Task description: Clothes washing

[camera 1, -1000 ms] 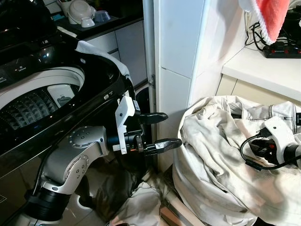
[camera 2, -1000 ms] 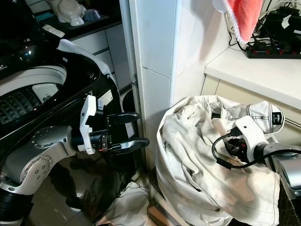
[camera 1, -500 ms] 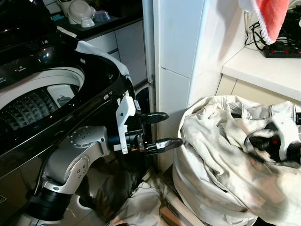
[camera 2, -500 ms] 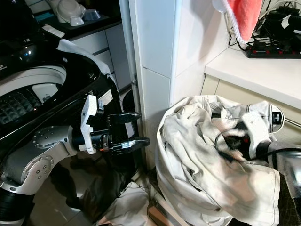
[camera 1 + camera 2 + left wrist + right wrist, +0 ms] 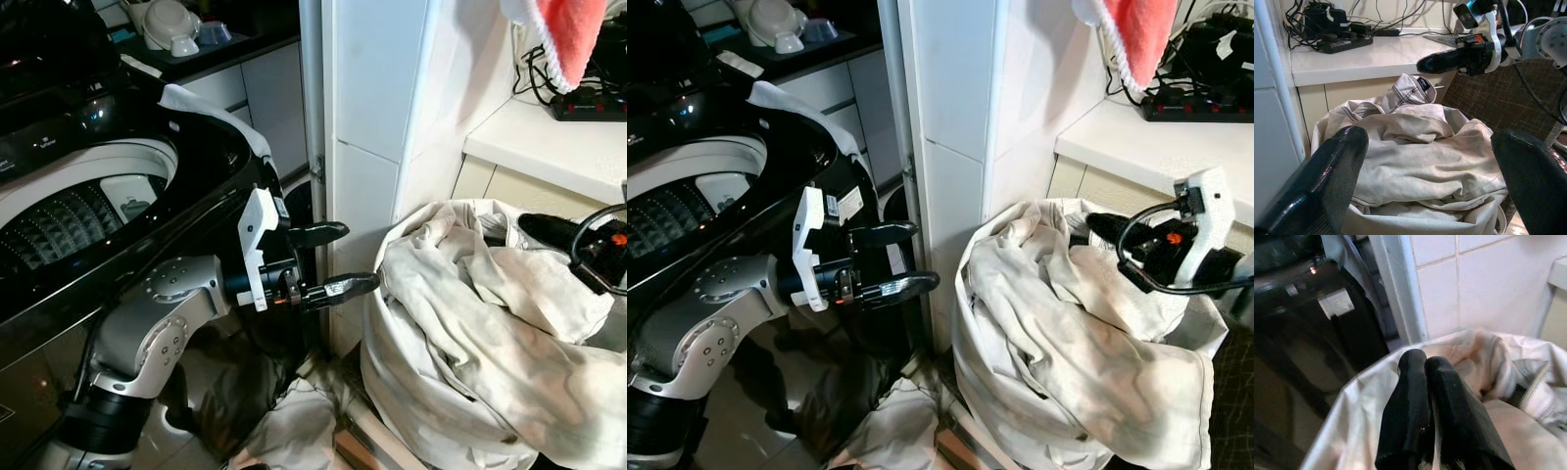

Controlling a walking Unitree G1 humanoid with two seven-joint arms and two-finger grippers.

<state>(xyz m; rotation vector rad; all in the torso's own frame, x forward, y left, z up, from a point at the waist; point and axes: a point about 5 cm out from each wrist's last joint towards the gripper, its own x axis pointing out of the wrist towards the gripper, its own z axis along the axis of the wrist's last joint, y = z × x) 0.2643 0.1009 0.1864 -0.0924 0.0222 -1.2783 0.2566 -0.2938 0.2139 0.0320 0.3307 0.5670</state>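
While the left gripper (image 5: pixel 331 259) hangs between the washing machine (image 5: pixel 108 186) and the laundry pile, its two black fingers are spread wide with nothing between them, tips aimed at the pile and just short of its near edge. In the left wrist view both fingers (image 5: pixel 1317 186) frame the clothes without touching them.

Right gripper (image 5: pixel 1104 224) sits above the far side of the pile, fingers pressed together, nothing visibly clamped; fingers point back toward the tiled pillar (image 5: pixel 377 117) and the machine. Can't tell if the tips touch fabric.

Clothes (image 5: pixel 470 343): a cream, crumpled heap overflowing a laundry bag (image 5: pixel 1038 411) on the floor, wedged between the pillar and a white table (image 5: pixel 549 147). No clear long axis; the heap spreads widest from pillar side to table side, with a stitched, labelled fold (image 5: pixel 1413 90) sticking up at the far end.

Machine lid is up, drum (image 5: pixel 69 220) exposed. Another pale cloth (image 5: pixel 284 431) lies on the floor below the left gripper. Power strip (image 5: pixel 588 101) on the table, red towel (image 5: pixel 568 34) hanging above.
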